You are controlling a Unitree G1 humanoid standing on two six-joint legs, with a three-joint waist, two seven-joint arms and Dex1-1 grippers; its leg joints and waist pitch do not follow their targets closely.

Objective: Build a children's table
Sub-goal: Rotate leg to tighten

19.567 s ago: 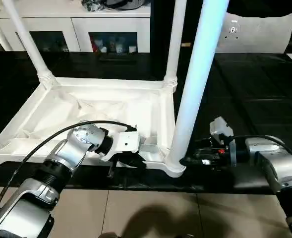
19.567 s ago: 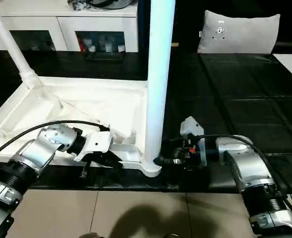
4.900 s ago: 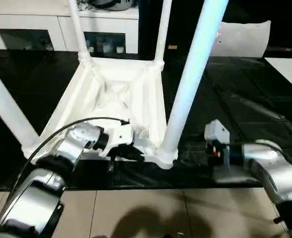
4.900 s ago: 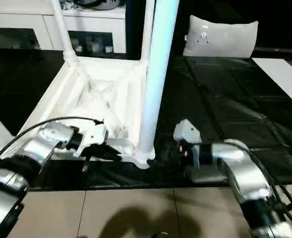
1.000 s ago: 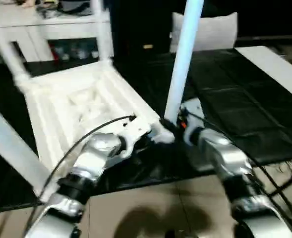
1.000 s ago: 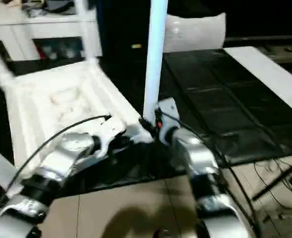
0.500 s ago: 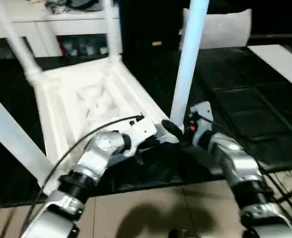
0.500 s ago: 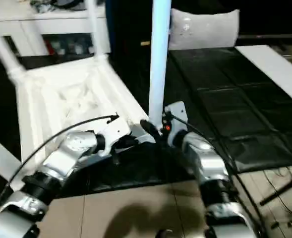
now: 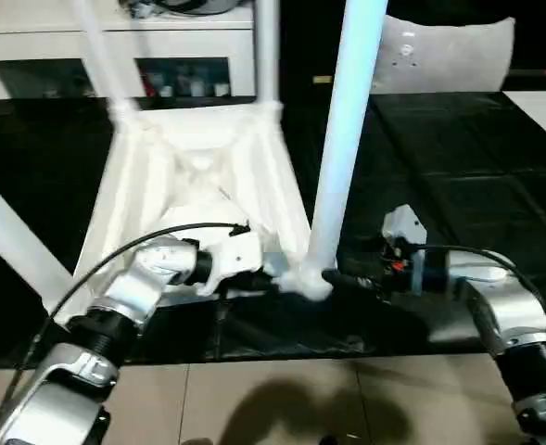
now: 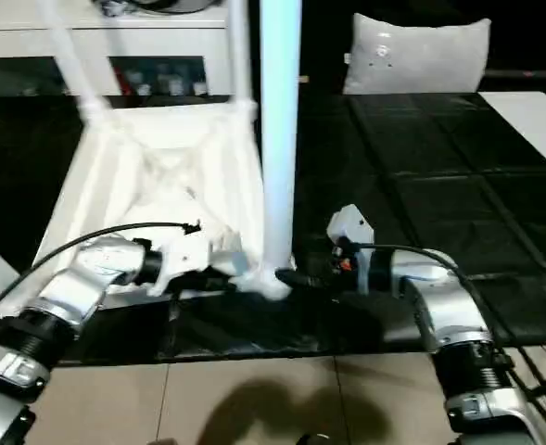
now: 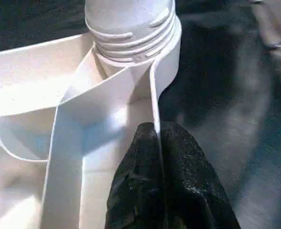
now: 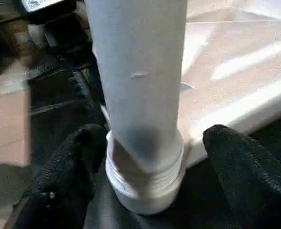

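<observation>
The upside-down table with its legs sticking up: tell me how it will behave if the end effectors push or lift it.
The table looks like thin ribbed plastic, so it is probably light and may slide on the glossy black surface. The tall legs could make it tip. The left end effector pinches a thin rim, which may flex.
</observation>
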